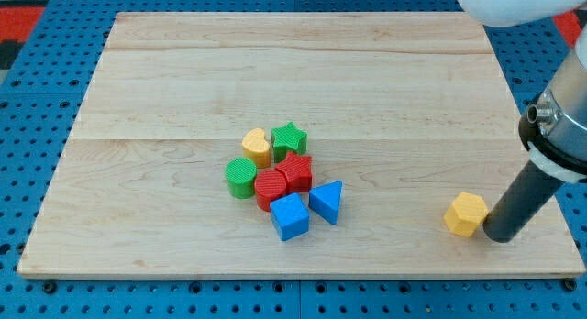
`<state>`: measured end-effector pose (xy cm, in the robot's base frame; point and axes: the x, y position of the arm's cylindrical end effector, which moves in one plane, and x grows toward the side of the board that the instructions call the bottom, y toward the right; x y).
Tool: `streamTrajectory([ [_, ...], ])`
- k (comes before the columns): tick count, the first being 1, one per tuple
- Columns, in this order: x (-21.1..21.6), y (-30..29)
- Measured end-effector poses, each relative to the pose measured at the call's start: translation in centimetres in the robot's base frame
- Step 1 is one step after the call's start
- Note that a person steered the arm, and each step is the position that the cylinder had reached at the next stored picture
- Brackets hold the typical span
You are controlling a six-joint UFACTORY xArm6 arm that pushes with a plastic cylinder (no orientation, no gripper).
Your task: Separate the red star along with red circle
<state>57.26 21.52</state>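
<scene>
Cluster mid-desk (183,81), toward the bottom edge. Left to right: green circle (241,177), yellow heart (258,147), red circle (271,188) touching red star (295,170), green star (290,137), blue cube (290,216), blue triangle (327,202). Reds hemmed in, so prying apart looks awkward. Yellow hexagon (466,214) near bottom right corner, my tip (498,236) just beside it. No fingers on this rig. Arm cropped above.
</scene>
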Motion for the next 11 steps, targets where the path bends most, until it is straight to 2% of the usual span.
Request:
streamTrajectory([
  [1,-0.5,0.0],
  [2,1.1,-9.2],
  [3,4.6,-15.8],
  [5,0.2,-29.6],
  [7,-4.6,-26.4],
  [10,-8.4,-14.6],
  [11,-11.8,-11.4],
])
